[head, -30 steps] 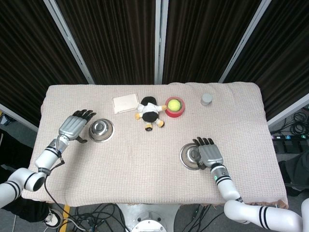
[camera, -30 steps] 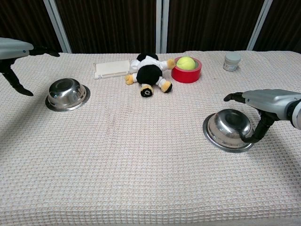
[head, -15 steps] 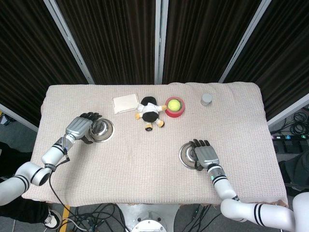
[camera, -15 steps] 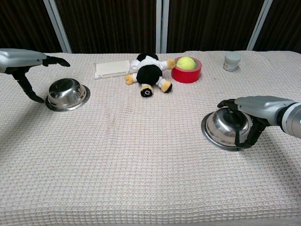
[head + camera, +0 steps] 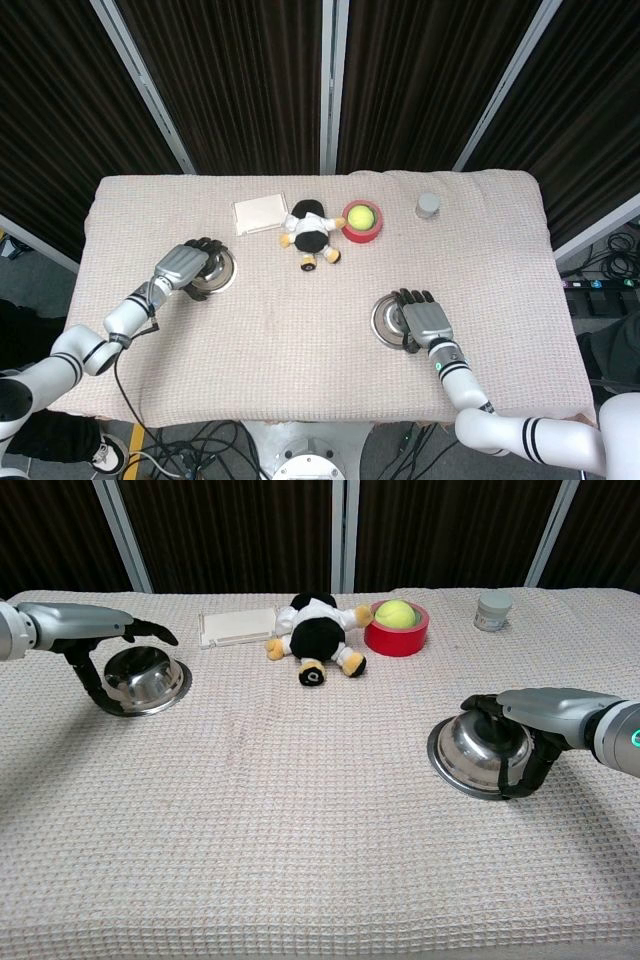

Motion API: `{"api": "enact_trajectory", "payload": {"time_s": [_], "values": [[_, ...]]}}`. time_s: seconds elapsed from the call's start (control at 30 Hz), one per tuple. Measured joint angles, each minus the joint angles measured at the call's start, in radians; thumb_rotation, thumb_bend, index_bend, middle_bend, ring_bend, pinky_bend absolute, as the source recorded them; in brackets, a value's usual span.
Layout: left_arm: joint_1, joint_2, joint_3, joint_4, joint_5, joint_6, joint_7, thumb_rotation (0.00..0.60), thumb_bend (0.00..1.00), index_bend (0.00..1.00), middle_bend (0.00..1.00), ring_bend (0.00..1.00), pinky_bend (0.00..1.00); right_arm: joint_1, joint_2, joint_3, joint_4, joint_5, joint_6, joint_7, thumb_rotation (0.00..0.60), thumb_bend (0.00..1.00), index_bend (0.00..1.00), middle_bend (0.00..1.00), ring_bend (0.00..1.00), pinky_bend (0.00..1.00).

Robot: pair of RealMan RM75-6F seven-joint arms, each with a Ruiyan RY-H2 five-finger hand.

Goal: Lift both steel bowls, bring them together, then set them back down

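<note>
Cloth-covered table (image 5: 300, 330), two upturned steel bowls (image 5: 146, 679) (image 5: 482, 753), plush toy (image 5: 315, 635), tape roll (image 5: 397, 635), card (image 5: 237, 626), jar (image 5: 492, 610)

You have two polished, mirror-bright steel bowls (image 5: 146, 677) (image 5: 484, 752) on a table (image 5: 300, 830) under matt, rough waffle-weave cloth. Hand (image 5: 95, 630) (image 5: 545, 712) shells show smooth silver-grey; fingers (image 5: 155, 632) matt black. The toy (image 5: 315, 632) is soft plush; the ball (image 5: 396, 612) fuzzy.

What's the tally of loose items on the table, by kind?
steel bowls: 2 (left bowl, right bowl)
plush toy: 1
tennis ball: 1
red tape roll: 1
white flat box: 1
small grey jar: 1
Total: 7
</note>
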Motion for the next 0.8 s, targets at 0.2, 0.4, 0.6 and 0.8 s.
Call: {"api": "enact_trajectory", "payload": {"time_s": [0.2, 0.4, 0.6, 0.8], "values": [[-0.01, -0.025, 0.02, 0.047, 0.007, -0.008, -0.054, 0.6, 0.07, 0.17, 0.15, 0.08, 0.24, 0.011, -0.002, -0.004, 0.01, -0.016, -0.008, 0.019, 0.6, 0.12, 0.0, 0.03, 0.0, 0.14], [-0.017, -0.038, 0.035, 0.073, 0.01, -0.014, -0.086, 0.6, 0.14, 0.26, 0.24, 0.18, 0.33, 0.011, -0.007, -0.009, 0.015, -0.036, 0.004, 0.034, 0.6, 0.14, 0.09, 0.16, 0.06, 0.22], [-0.011, -0.05, 0.039, 0.09, 0.004, 0.005, -0.085, 0.6, 0.16, 0.29, 0.29, 0.24, 0.4, 0.005, -0.011, -0.012, 0.021, -0.057, 0.028, 0.051, 0.6, 0.16, 0.21, 0.23, 0.13, 0.27], [0.002, -0.046, 0.029, 0.084, -0.005, 0.051, -0.083, 0.6, 0.17, 0.32, 0.32, 0.28, 0.44, -0.011, -0.001, -0.009, 0.014, -0.097, 0.051, 0.085, 0.6, 0.17, 0.29, 0.29, 0.19, 0.31]]}}
